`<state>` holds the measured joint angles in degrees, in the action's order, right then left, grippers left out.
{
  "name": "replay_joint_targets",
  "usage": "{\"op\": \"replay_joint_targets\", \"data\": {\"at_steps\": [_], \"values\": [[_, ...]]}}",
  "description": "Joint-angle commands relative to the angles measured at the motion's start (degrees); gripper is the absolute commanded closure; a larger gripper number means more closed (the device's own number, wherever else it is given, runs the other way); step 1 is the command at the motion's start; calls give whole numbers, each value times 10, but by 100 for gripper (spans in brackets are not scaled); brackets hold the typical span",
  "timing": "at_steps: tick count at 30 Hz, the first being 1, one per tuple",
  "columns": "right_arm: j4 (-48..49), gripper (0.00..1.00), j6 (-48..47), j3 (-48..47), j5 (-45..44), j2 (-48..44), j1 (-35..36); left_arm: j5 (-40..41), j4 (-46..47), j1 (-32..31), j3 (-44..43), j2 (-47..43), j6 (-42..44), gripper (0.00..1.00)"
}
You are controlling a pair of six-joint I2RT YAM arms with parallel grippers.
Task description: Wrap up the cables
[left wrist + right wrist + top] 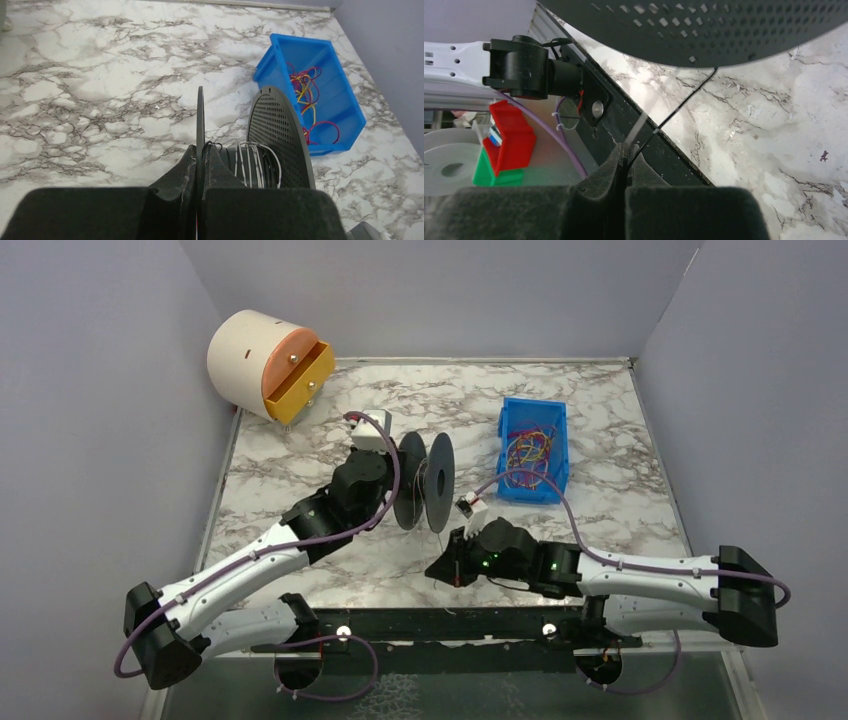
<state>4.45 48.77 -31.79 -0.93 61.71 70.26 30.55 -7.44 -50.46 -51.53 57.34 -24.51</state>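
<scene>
A black two-disc spool (427, 482) is held up above mid-table. My left gripper (403, 485) is shut on its left disc (200, 115); white and black windings (252, 162) lie on the hub beside the perforated right disc (277, 132). One thin black cable (681, 105) runs from under the spool disc (704, 25) down into my right gripper (625, 151), which is shut on it. That gripper (453, 566) hangs low near the table's front edge, in front of the spool. Red, yellow and orange cables (530, 448) lie tangled in the blue bin (513, 417), also in the left wrist view (306, 95).
A round cream drawer unit (262, 365) with an orange drawer sits at the back left corner. Grey walls close three sides. A black rail (440, 625) runs along the table's front edge. Beyond it, a red and green part (506, 147) sits below the table.
</scene>
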Motion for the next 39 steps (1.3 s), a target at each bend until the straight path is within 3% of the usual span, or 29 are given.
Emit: {"op": "replay_joint_targets", "data": {"at_steps": [1, 10, 21, 33, 39], "values": [[-94, 99, -30, -66, -44, 24, 19, 59, 52, -11, 6, 11, -8, 100], [-243, 99, -86, -190, -98, 50, 32, 91, 40, -37, 37, 31, 1, 100], [-302, 99, -129, -276, -178, 58, 32, 126, 15, -87, 63, 48, 15, 100], [-259, 99, -10, -253, -284, 40, 30, 196, 5, -166, 97, 56, -22, 100], [-317, 99, 92, -261, -377, 55, 31, 267, -5, -221, 110, 61, -55, 100]]}}
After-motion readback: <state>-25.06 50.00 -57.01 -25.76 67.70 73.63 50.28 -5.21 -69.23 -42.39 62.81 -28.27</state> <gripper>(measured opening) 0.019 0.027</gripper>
